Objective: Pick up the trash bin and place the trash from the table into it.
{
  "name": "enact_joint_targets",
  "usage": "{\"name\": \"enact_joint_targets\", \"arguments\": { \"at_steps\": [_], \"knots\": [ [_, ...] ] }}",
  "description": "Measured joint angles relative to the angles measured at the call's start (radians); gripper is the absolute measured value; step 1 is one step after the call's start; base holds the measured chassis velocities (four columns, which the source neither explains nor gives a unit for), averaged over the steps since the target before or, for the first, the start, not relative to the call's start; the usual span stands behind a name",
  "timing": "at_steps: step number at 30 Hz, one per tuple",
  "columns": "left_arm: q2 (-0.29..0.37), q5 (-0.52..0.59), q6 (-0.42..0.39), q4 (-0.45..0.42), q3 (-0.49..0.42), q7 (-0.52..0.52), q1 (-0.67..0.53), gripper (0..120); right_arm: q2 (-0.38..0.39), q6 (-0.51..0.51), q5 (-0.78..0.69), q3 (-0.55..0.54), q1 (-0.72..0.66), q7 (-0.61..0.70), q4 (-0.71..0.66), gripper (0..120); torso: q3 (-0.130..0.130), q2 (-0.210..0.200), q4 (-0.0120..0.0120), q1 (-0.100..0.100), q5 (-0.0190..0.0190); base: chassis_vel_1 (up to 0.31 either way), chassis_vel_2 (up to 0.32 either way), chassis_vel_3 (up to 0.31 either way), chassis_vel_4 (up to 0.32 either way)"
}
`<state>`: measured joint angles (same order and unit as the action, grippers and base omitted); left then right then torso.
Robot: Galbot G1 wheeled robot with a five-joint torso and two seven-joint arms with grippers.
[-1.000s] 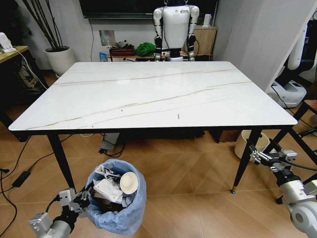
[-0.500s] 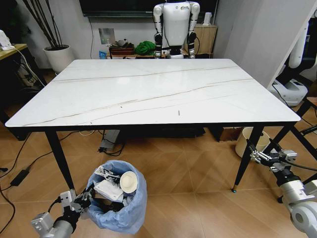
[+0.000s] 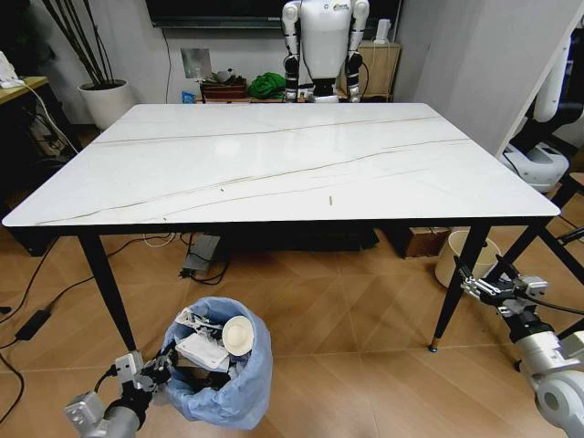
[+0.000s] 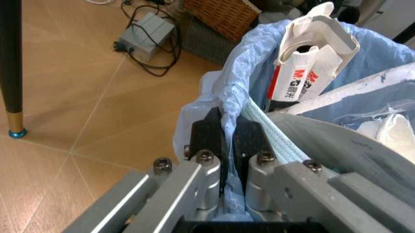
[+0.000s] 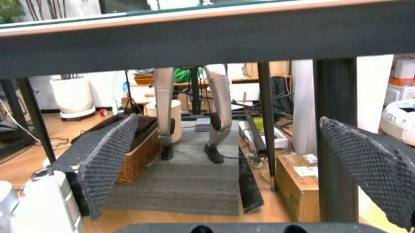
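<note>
Blue-bagged trash bin [image 3: 222, 381] rim pinched in left pincer [image 3: 161, 370]

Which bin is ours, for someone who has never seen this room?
Start at the white table and look at the floor before its front left leg. The trash bin stands there, the left gripper clamped on its rim. Its crinkled blue bag and the trash inside set it apart from the plain cream bin by the right leg.
</note>
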<state>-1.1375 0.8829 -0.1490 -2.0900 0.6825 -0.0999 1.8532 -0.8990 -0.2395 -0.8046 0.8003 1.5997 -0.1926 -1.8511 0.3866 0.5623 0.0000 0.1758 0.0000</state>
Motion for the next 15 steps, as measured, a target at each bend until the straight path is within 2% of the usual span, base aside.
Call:
{"name": "enact_joint_targets", "arguments": {
  "at_steps": [15],
  "knots": [
    [0.004,-0.005,0.001,0.007,0.001,0.005,0.0,0,0.0,0.0,0.0,0.0,0.0,0.0,0.0,100,-0.039,-0.062,0.0,-0.023,0.0,0.0,0.0,0.0,0.0]
  ]
}}
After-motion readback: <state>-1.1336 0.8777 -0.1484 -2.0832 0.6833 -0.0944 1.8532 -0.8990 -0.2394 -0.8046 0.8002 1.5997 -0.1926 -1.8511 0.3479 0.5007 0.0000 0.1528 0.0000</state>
